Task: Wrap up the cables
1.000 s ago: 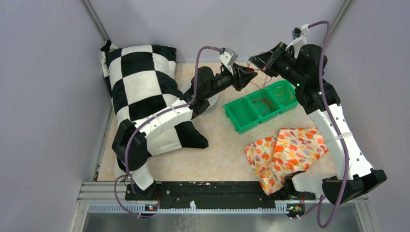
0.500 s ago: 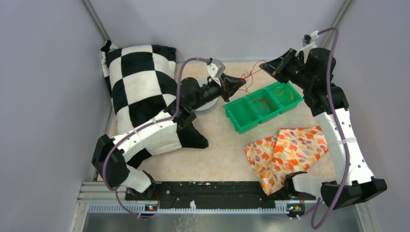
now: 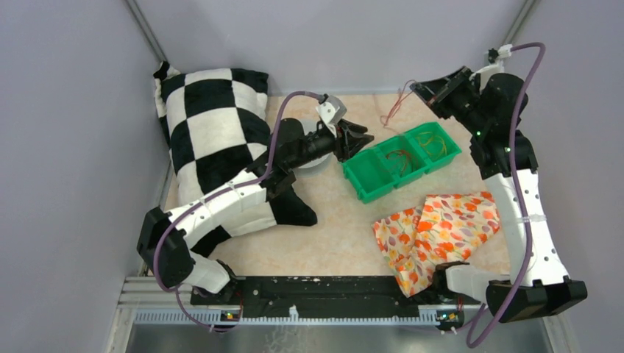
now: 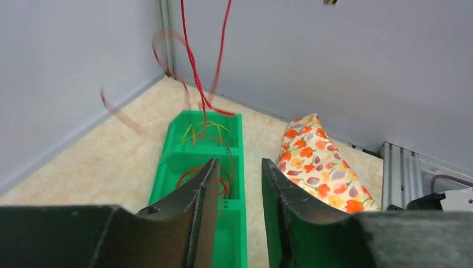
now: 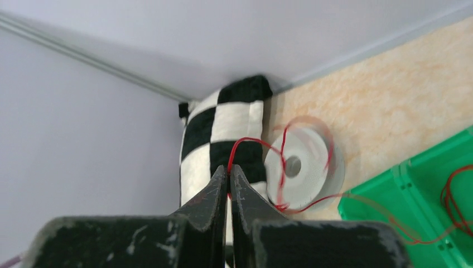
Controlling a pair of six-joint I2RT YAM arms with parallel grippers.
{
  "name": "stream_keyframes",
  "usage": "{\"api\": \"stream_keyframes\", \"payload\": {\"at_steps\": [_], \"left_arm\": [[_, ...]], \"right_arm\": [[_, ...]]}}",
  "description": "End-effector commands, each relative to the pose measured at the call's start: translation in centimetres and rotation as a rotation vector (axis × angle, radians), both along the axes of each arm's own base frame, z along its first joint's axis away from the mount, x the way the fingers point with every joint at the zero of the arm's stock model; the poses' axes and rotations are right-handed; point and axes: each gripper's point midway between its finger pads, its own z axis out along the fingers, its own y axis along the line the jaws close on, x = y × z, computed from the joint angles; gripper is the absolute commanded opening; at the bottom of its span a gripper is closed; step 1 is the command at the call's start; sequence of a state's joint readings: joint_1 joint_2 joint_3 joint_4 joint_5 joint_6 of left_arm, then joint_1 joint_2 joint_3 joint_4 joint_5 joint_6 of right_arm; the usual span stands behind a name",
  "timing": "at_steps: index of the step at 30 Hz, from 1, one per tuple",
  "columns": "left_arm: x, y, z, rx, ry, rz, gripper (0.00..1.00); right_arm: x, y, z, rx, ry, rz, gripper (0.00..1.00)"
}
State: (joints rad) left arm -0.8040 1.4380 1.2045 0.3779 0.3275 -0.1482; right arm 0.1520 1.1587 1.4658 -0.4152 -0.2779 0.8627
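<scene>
My right pincer [image 5: 229,173] is clenched on one red cable [image 3: 391,110], holding it in the air near the far wall, over the surface just behind the green bin [image 3: 366,185]. The other cables [image 3: 399,159] lie curled in the bin's middle compartment and in the one nearest the right arm. My left pincer [image 4: 240,167] is released, jaws apart with nothing between them, high above the bin's other end. The held strand hangs roughly vertically from the grip, long axis top to bottom, its free tail curling downward; blur hides exactly where it ends. To wrap it well, I judge I should catch that dangling tail with the left pincer, hold light tension, and lead it to the white spool [image 5: 295,164] without snagging the binned loops.
</scene>
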Motion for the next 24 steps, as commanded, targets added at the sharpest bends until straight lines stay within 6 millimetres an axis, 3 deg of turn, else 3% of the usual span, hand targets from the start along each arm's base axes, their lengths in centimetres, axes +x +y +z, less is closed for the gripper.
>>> {"api": "stream_keyframes", "payload": {"at_steps": [1, 2, 3, 8, 9, 11, 12, 19, 21, 24], "left_arm": [[-0.6, 0.6, 0.5, 0.013, -0.020, -0.015, 0.27], [-0.5, 0.6, 0.5, 0.009, -0.015, -0.010, 0.07], [-0.4, 0.6, 0.5, 0.006, -0.007, -0.006, 0.00], [-0.1, 1.4, 2.1, -0.029, -0.011, 0.040, 0.00], [0.1, 1.8, 3.1, -0.047, -0.014, 0.065, 0.09], [0.4, 2.7, 5.1, -0.070, -0.016, 0.099, 0.43], [0.6, 3.0, 6.1, -0.072, -0.015, 0.104, 0.51], [1.2, 5.6, 10.2, -0.101, 0.045, 0.007, 0.69], [1.6, 5.8, 10.3, -0.115, 0.048, -0.010, 0.72], [2.0, 4.6, 10.0, -0.097, 0.057, -0.058, 0.74]], "right_arm": [[0.1, -1.7, 5.5, 0.055, -0.187, -0.066, 0.00], [0.0, -1.5, 5.7, 0.060, -0.190, -0.058, 0.00], [-0.1, -1.4, 5.8, 0.063, -0.192, -0.048, 0.00], [-0.5, -0.3, 6.0, 0.032, -0.213, 0.030, 0.00], [-0.8, 0.2, 6.1, 0.009, -0.227, 0.068, 0.00], [-1.0, 1.4, 5.7, -0.046, -0.238, 0.161, 0.00], [-1.2, 2.0, 5.5, -0.074, -0.238, 0.211, 0.00], [-3.2, 4.8, 2.6, -0.173, -0.237, 0.510, 0.00], [-4.1, 5.4, 2.3, -0.173, -0.253, 0.584, 0.00], [-5.3, 6.0, 2.4, -0.159, -0.278, 0.667, 0.00]]}}
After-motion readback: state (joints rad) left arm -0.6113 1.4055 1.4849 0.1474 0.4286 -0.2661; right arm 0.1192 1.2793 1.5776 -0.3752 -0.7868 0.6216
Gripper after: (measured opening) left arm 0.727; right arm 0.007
